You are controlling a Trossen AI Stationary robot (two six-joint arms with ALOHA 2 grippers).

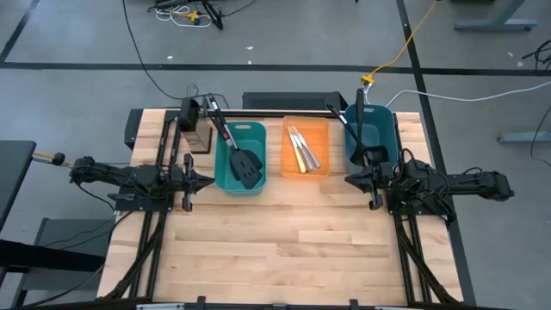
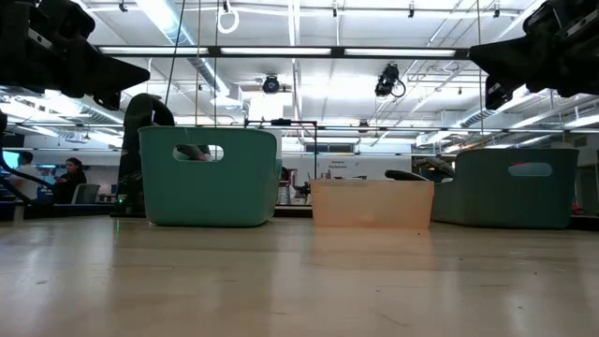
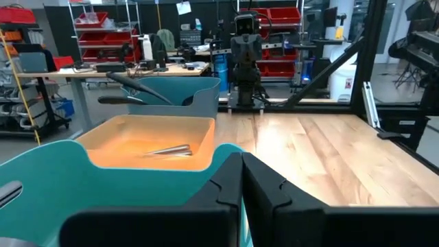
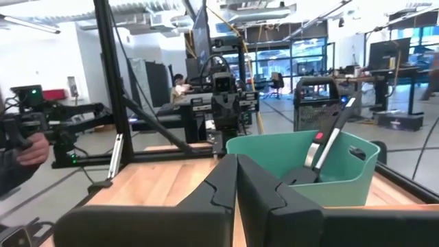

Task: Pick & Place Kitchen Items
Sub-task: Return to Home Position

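Silver table knives (image 1: 303, 150), slim, bunched lengthwise in orange bin (image 1: 306, 173)

This is a robotics lab or workshop, not a home kitchen. A wooden workbench (image 1: 275, 250) stands on a grey concrete floor (image 1: 77, 34) strewn with loose cables (image 1: 185, 12). Around it are ceiling strip lights (image 2: 164, 19), racks of red parts bins (image 3: 96, 18), other worktables (image 3: 130, 68) and a person at a desk (image 4: 180, 84).

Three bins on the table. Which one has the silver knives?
The orange bin, middle of the three: the knives lie in it. The left teal bin holds black spatulas, the right teal bin black ladles.
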